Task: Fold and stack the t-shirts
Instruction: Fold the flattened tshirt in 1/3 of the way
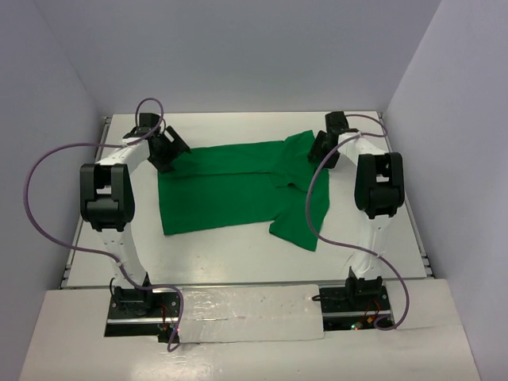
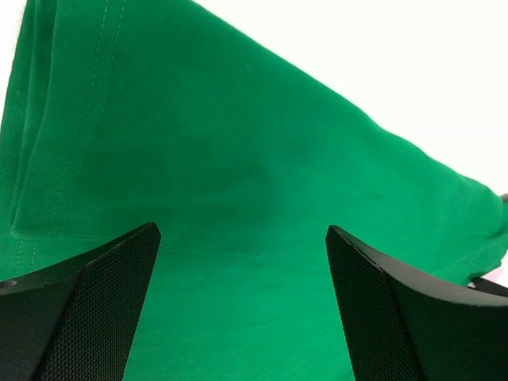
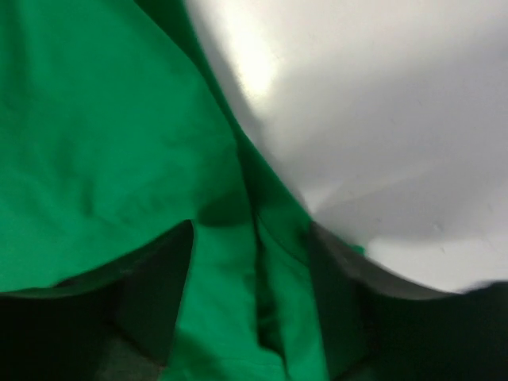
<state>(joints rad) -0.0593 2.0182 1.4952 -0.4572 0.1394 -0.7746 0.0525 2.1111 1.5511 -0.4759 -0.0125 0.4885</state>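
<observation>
Where the shirt (image 1: 222, 190) lay: flat on the white surface (image 1: 238, 258), its long side running left to right.
Shirt's shape: bright green and plain; the left part was a smooth wide panel, while the right end was creased and bunched, with one sleeve flap reaching toward the arm bases.
Left gripper (image 1: 168, 151): it hung over the shirt's far left corner, close above the cloth.
Left jaws: released and standing wide apart. In the wrist view the gripper (image 2: 242, 230) showed both black textured fingers (image 2: 95, 309) framing smooth shirt (image 2: 238, 135), with only flat cloth beneath the gap and none of it pinched.
Stitching: a double seam line ran along the shirt's edge at the left of that wrist view, where the cloth lay in layers.
Right gripper (image 1: 321, 149): it sat low over the shirt's far right corner, at the bunched end.
Right jaws: parted, not clenched. In the blurred wrist view the gripper (image 3: 250, 262) had a ridge of shirt (image 3: 95, 135) running up through the gap between its dark fingers (image 3: 163, 294); the blur hid whether either pad touched it.
Surface beside the shirt: bare white showed beyond the shirt's edge in the left wrist view, surface (image 2: 397, 48), and in the right wrist view, surface (image 3: 381, 119).
Left cable (image 1: 48, 167): purple, it looped well out to the left of the shirt.
Right cable (image 1: 313, 198): purple, it crossed over the shirt's right end.
</observation>
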